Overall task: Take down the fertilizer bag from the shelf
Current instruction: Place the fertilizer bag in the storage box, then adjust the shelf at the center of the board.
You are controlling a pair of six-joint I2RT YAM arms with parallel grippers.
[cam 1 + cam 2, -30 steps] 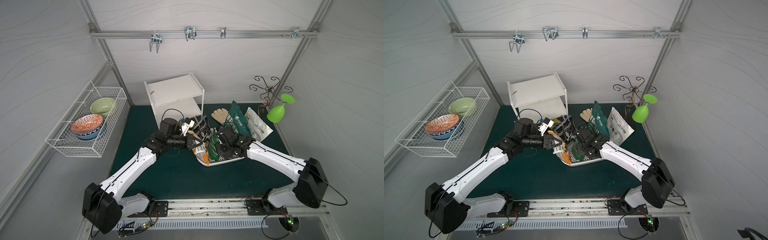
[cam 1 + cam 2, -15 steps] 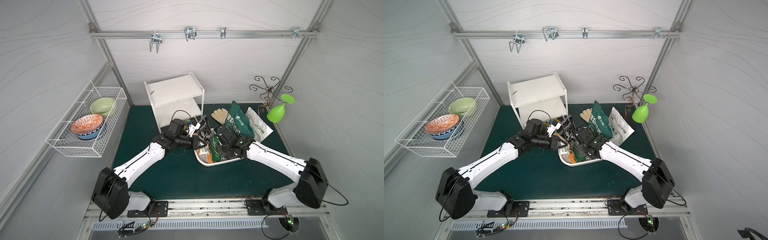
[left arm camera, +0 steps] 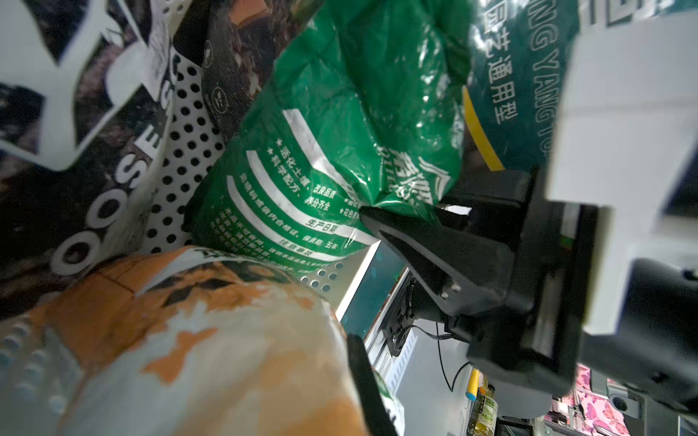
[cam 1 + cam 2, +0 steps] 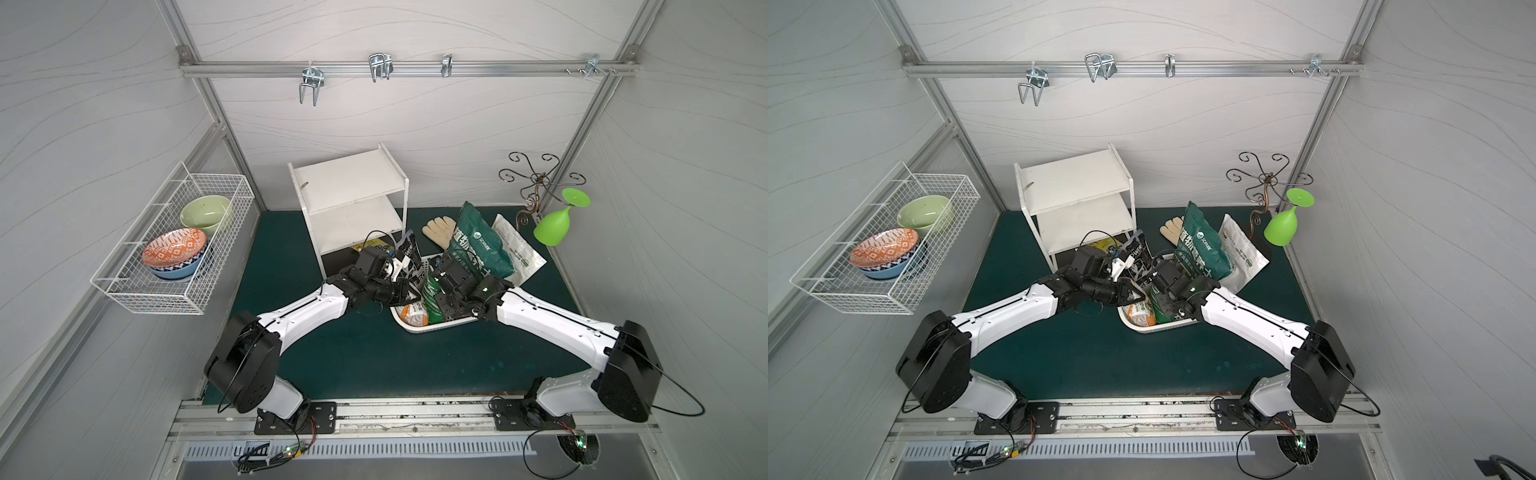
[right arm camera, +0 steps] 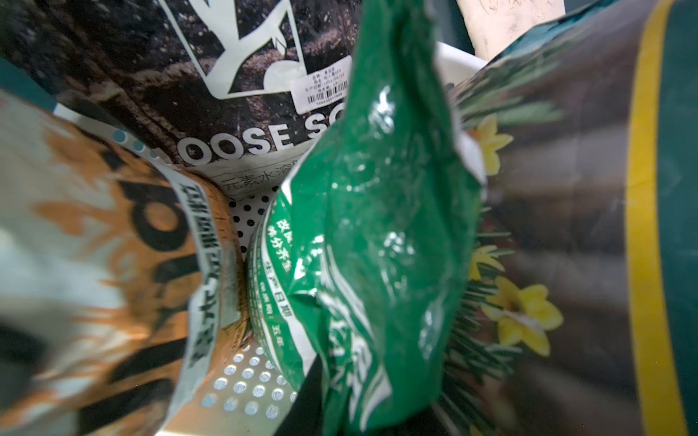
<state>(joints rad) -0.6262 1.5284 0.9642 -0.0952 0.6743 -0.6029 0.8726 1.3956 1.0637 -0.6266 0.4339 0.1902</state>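
Right claw point(image 3: 400, 207) pinches green bag point(image 5: 377, 226) in crowded perforated basket point(image 4: 432, 328). Left claw point(image 4: 409, 293) closed at basket's left rim; hold unclear. Near table point(image 4: 374, 357) open.

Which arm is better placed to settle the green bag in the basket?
Right. The right tool pinches the green bag, which stands in the basket. The left tool is shut beside the orange bag.

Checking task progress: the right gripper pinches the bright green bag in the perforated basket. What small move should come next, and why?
Probably open the right gripper and let go of the bright green bag: it already stands inside the white perforated basket beside the orange bag, and both boards of the shelf hold no bag.
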